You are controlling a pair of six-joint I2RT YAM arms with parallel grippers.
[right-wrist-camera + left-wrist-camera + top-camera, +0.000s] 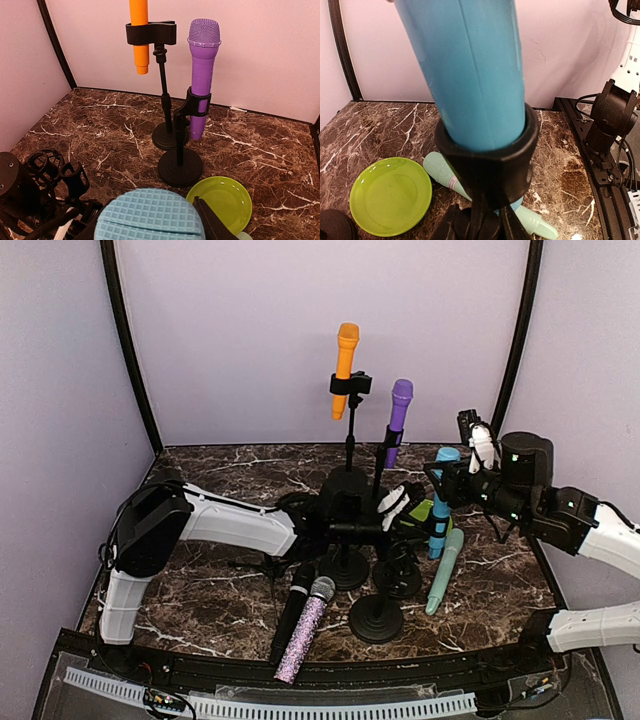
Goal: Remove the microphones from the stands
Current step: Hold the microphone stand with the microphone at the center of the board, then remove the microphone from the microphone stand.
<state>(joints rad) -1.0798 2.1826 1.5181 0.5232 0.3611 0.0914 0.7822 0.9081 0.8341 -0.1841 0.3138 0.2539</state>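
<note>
1. Two arms are converging on the blue microphone [438, 530]. The left arm [230, 525] is reaching across the table and the right arm [560, 515] is coming in from the side.
2. We are seeing that microphone standing upright, right of centre, with its body seated in the black clip [487, 165] of its stand.
3. Our right gripper [440, 480] is clamping it just under the head, fingers partly closed around it.
4. Our left gripper [398, 502] is holding the stand just below its clip. Its fingers are gripping the post.
5. We are worrying that the snug clip will drag the whole stand upward if our left gripper stops bracing it, toppling it toward the purple microphone [202, 75].
6. We are also expecting a slanted pull to jam the body, or a slip to drop it onto the green plate [390, 195].
</note>
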